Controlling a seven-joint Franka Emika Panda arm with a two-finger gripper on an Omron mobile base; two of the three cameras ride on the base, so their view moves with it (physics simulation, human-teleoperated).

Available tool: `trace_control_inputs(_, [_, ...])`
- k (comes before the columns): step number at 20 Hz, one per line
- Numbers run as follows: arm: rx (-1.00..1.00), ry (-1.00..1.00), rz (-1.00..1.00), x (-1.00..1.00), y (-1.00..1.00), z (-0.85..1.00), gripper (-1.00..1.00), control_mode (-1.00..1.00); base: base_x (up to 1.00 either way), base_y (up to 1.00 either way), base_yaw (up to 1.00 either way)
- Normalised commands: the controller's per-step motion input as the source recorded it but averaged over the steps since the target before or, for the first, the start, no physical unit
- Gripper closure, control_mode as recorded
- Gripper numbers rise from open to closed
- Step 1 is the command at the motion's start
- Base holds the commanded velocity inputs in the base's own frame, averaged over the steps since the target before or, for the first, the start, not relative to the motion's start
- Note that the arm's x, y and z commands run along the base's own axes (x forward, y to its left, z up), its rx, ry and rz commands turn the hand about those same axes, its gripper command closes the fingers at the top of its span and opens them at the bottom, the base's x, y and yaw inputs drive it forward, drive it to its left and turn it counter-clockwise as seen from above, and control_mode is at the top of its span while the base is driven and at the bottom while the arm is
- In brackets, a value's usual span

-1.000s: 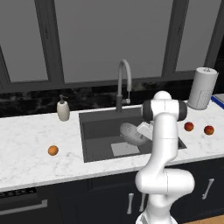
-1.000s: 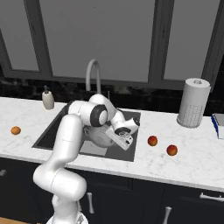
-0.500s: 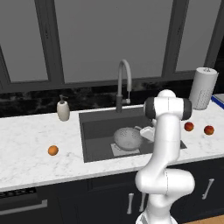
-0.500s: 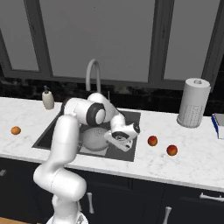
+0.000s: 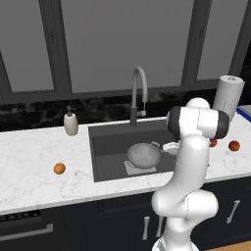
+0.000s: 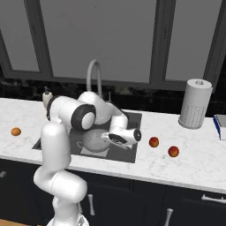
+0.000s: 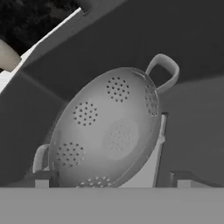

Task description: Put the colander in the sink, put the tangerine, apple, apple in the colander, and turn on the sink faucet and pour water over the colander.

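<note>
Colander point(image 5: 144, 155) sits in the sink point(image 5: 105, 147) below the faucet point(image 5: 138, 93), first step apparently done; the tangerine point(image 5: 59, 168) waits on the desk point(image 5: 34, 166) to the left, an apple point(image 5: 234, 145) to the right. From the right base view, the gripper point(image 6: 111, 137) hangs just beside the colander's right rim, two apples point(image 6: 153, 142) well apart on the desk; no water runs. In the hand view the fingers point(image 7: 43, 179) stand spread, released, the colander between them and beyond.
</note>
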Motion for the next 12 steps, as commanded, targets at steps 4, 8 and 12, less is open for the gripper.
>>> trace_control_inputs(4, [0.0, -0.02, 0.0, -0.38, 0.0, 1.0, -1.0, -1.0, 0.0, 0.0, 0.0])
trace_control_inputs(8, [0.0, 0.0, 0.0, -0.23, 0.0, 1.0, -1.0, -1.0, 0.0, 0.0, 0.0])
trace_control_inputs(12, [-0.01, 0.0, 0.0, -0.28, 0.16, 1.0, -1.0, -1.0, 0.0, 0.0, 0.0])
